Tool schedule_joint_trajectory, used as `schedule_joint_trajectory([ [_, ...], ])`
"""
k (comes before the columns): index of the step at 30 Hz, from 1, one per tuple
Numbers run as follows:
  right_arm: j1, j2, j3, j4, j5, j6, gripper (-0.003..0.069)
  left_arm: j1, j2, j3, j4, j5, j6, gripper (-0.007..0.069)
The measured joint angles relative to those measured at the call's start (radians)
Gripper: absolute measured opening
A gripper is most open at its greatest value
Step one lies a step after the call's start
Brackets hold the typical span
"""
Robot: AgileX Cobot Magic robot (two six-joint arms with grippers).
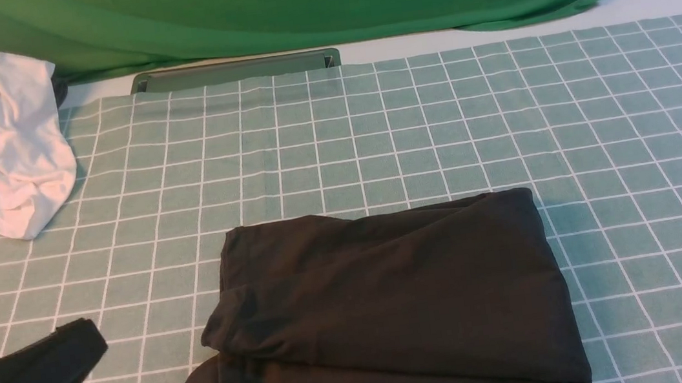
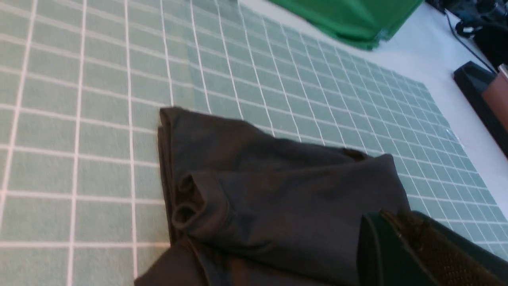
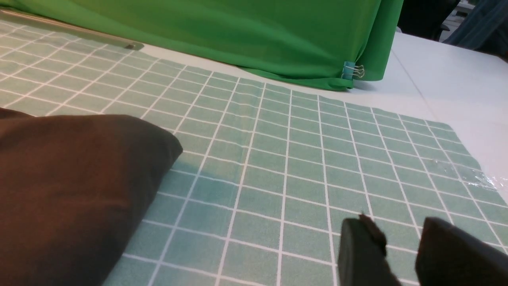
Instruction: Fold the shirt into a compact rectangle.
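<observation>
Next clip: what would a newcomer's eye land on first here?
The black shirt, folded into a rough rectangle, lies near the front of the green checked tablecloth. A crumpled white garment sits at the far left, with a bright green backdrop behind. The right pincer hovers open over bare cloth beside the shirt.

A lab-style recording setup: green backdrop cloth (image 1: 292, 2) clipped behind a table under a checked tablecloth (image 1: 437, 127).

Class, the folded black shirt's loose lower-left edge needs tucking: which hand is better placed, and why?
Probably the left hand: it hovers close to that edge of the shirt. The right hand sits beside it, over bare cloth.
</observation>
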Motion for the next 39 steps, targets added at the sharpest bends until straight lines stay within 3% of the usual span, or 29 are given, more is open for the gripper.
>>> schedule_joint_trajectory([
  [9, 0.0, 0.0, 0.0, 0.0, 0.0, 0.001, 0.0237, 0.0, -0.028, 0.0, 0.043, -0.029, 0.054, 0.0016],
  [14, 0.0, 0.0, 0.0, 0.0, 0.0, 0.001, 0.0237, 0.0, -0.028, 0.008, 0.073, -0.186, 0.176, 0.0016],
  [23, 0.0, 0.0, 0.0, 0.0, 0.0, 0.001, 0.0238, 0.0, -0.028, 0.009, 0.109, -0.314, 0.175, 0.0016],
  [29, 0.0, 0.0, 0.0, 0.0, 0.0, 0.001, 0.0238, 0.0, -0.082, 0.063, 0.209, -0.372, -0.033, 0.0016],
  [31, 0.0, 0.0, 0.0, 0.0, 0.0, 0.001, 0.0238, 0.0, -0.129, 0.132, 0.361, -0.42, -0.239, 0.0017],
  [33, 0.0, 0.0, 0.0, 0.0, 0.0, 0.001, 0.0238, -0.001, -0.149, 0.168, 0.439, -0.448, -0.325, 0.0017],
  [36, 0.0, 0.0, 0.0, 0.0, 0.0, 0.001, 0.0238, -0.038, -0.207, 0.271, 0.641, -0.524, -0.6, 0.0017],
  [39, 0.0, 0.0, 0.0, 0.0, 0.0, 0.001, 0.0239, -0.095, -0.268, 0.364, 0.775, -0.577, -0.724, 0.0018],
])
